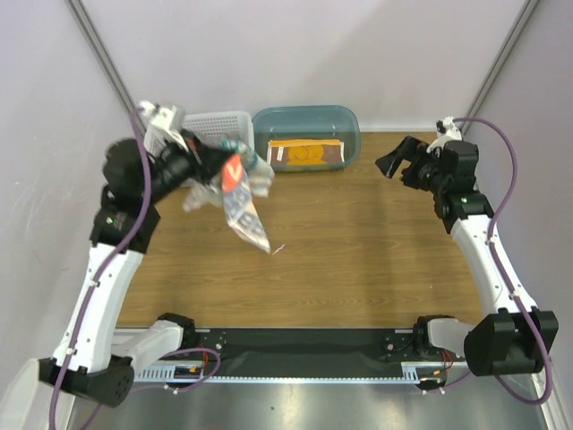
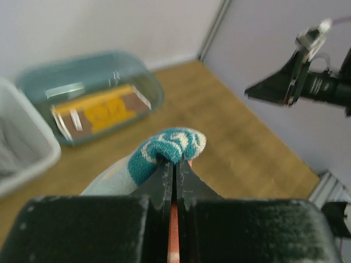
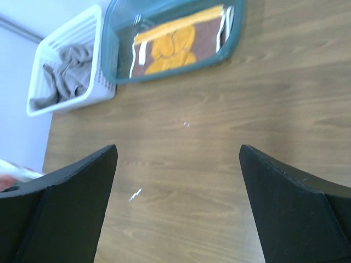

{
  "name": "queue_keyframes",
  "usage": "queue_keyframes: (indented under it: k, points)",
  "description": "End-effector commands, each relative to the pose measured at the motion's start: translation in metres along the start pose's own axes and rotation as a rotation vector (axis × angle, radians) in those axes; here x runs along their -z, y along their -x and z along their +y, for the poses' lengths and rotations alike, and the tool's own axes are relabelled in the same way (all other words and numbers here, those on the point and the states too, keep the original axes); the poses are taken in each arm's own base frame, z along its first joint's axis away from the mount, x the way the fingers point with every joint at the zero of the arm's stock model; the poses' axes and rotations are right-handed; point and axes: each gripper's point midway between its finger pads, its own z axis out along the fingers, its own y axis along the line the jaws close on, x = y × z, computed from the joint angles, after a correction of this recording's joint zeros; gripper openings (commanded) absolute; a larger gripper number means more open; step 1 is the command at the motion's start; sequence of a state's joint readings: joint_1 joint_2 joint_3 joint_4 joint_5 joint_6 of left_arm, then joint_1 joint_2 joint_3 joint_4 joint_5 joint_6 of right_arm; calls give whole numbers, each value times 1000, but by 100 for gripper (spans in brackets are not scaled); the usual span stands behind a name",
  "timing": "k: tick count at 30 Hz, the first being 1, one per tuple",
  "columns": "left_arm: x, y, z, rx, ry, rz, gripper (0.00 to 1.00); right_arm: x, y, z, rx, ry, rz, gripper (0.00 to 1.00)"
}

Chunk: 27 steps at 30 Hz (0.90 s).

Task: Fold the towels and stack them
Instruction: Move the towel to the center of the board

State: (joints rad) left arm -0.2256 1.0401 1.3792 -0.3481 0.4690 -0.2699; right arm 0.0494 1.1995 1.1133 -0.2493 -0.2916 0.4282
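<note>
Grey towel (image 3: pixel 66 71) lies crumpled in the white basket (image 3: pixel 103 66), which stands just left of the teal tub (image 1: pixel 351 125). That is as far left as we can read anything on the table.

Next comes the left claw (image 2: pixel 174 167), raised in front of the basket and left of the tub. Its jaws are pressed together on a bunched fold of the white towel (image 1: pixel 243 204).

From that pinch the towel hangs down and toward the near edge of the table (image 1: pixel 358 242). Its long axis slants away from the tub's front left corner. So the cloth lies below and tub-side of the left claw, and the left arm is plainly the nearer one.

Inside the tub we see the brown towel (image 1: pixel 307 153), folded flat with its orange print up.

Right of the tub, well apart from the hanging cloth, the right claw (image 1: pixel 391 155) hovers with its fingers spread wide, holding nothing. We judge it would have to cross in front of the tub to reach the free lower corner.

Several things stay hard to make out:
- The left arm is blurred from above.
- We cannot tell whether the towel's lowest tip touches the wood.
- We cannot tell how much cloth is bunched behind the jaws.
- A small pale fleck (image 1: pixel 277 249) on the boards is too small to name.
</note>
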Motion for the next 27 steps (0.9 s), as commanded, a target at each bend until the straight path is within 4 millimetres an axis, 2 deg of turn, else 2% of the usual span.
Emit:
queue_keyframes:
  k: [1, 2, 3, 4, 5, 6, 7, 8, 9, 10, 12, 13, 14, 15, 17, 18, 20, 22, 23, 24, 25, 27]
  points:
    - [7, -53, -12, 111, 13, 65, 0, 15, -12, 20, -34, 102, 20, 100]
    - [8, -69, -13, 123, 15, 91, 0, 16, -25, 16, -51, 98, 48, 100]
    - [8, -100, -10, 145, 22, 150, 0, 22, -32, 18, -65, 104, 63, 100]
    - [10, -116, -18, 157, 4, 180, 0, 24, -39, 20, -69, 109, 76, 100]
    - [10, -130, -21, 168, -4, 207, 1, 24, -55, 15, -78, 98, 107, 100]
    - [10, -161, -19, 190, 0, 268, 0, 27, -61, 13, -86, 88, 116, 100]
    - [9, -179, -29, 205, -23, 307, 0, 32, -66, 15, -82, 90, 118, 100]
    - [6, -192, -32, 209, -34, 332, 0, 33, -82, 9, -96, 70, 151, 100]
    - [6, -215, -32, 215, -33, 378, 0, 36, -88, 8, -101, 66, 159, 100]
    - [5, -228, -46, 213, -67, 411, 0, 38, -93, 7, -109, 60, 164, 99]
    - [-1, -259, -56, 202, -78, 484, 0, 40, -116, 0, -132, 37, 212, 99]
    - [-3, -268, -58, 200, -81, 506, 0, 41, -124, -1, -147, 33, 227, 98]
    - [-5, -279, -59, 200, -81, 533, 3, 43, -131, 1, -148, 38, 242, 98]
    - [-9, -299, -60, 204, -86, 566, 7, 43, -143, -5, -157, 18, 265, 97]
    - [-11, -318, -56, 216, -70, 604, 26, 43, -156, -7, -159, 10, 299, 95]
    - [-11, -331, -49, 219, -31, 636, 31, 42, -162, -7, -149, 4, 316, 95]
    - [-11, -338, -41, 208, 18, 674, 59, 39, -176, -11, -137, -19, 365, 95]
    - [-9, -339, -28, 173, 94, 713, 73, 37, -182, -6, -121, -14, 393, 95]
    - [-8, -337, -23, 159, 127, 715, 85, 34, -184, -5, -111, -13, 406, 95]
    - [-10, -329, -19, 161, 166, 698, 90, 30, -190, -3, -103, -11, 431, 95]
    - [-3, -325, -4, 144, 261, 688, 98, 27, -189, 1, -94, -4, 436, 95]
    - [4, -316, 6, 190, 356, 647, 100, 19, -192, 5, -72, 7, 459, 95]
